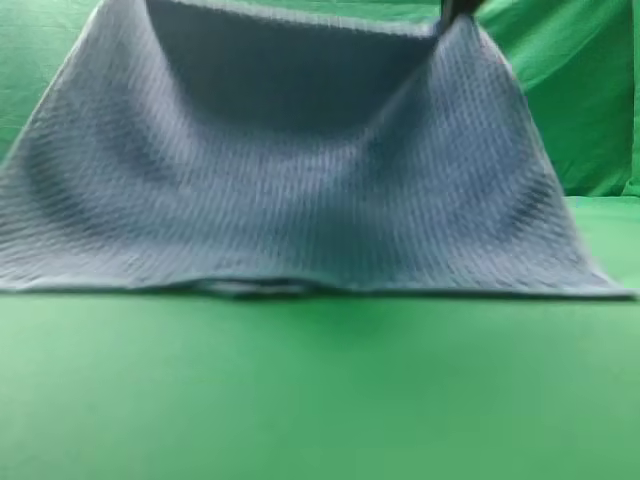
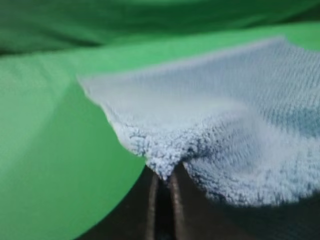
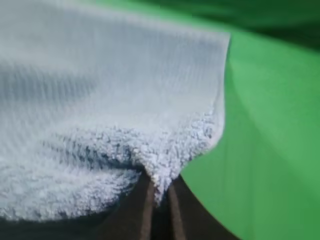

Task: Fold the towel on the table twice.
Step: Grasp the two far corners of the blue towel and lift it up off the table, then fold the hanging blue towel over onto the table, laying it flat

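The blue-grey waffle-knit towel [image 1: 300,190] is lifted by its two upper corners and hangs like a tent, its lower edge resting on the green table [image 1: 320,390]. My right gripper [image 1: 458,10] shows as a dark tip at the top right, shut on the towel's right corner. My left gripper is out of the exterior view above the top left. In the left wrist view my left gripper [image 2: 162,182] is shut on a towel corner [image 2: 165,155]. In the right wrist view my right gripper [image 3: 160,192] pinches a towel corner [image 3: 160,172].
A wrinkled green backdrop cloth [image 1: 580,90] hangs behind the table. A pale strip [image 1: 245,288] shows under the towel's lower edge at the middle. Bare green table lies in front of the towel.
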Motion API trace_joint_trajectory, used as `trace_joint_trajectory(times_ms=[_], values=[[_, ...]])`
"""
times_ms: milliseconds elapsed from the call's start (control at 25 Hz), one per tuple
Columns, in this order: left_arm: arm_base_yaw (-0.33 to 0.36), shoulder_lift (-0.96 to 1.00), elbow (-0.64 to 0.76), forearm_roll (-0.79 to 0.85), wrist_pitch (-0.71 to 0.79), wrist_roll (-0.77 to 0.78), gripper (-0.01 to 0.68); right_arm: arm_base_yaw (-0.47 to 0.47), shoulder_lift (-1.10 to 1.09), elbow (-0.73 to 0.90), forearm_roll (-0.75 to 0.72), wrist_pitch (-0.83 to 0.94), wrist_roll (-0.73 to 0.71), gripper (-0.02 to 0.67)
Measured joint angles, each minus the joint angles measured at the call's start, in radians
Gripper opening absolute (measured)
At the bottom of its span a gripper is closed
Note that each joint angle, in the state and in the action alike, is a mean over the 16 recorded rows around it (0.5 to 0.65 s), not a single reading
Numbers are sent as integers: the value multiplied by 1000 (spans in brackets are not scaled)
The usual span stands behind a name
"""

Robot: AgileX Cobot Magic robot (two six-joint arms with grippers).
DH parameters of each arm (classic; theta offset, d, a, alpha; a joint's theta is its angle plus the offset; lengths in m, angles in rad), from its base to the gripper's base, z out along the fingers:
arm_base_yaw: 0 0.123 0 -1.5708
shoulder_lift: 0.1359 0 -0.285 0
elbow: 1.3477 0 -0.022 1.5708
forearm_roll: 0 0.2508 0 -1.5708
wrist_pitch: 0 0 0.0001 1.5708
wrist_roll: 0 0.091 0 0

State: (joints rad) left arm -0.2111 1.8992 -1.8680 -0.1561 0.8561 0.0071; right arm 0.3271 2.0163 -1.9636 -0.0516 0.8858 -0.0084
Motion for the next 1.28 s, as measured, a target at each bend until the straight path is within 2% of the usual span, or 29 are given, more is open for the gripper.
trace_joint_trajectory(times_ms=[280,560,920,1280], values=[[7,-27,-161,12,-73,1,0,0,-6,-249,-27,-28,-14,0],[7,-30,-162,28,-88,-7,0,0,-5,-281,-60,12,-12,0],[7,-102,-22,21,-40,-24,0,0,-80,-125,-93,143,40,0],[5,-322,259,-67,-35,-9,0,2,-344,258,-65,97,97,0]])
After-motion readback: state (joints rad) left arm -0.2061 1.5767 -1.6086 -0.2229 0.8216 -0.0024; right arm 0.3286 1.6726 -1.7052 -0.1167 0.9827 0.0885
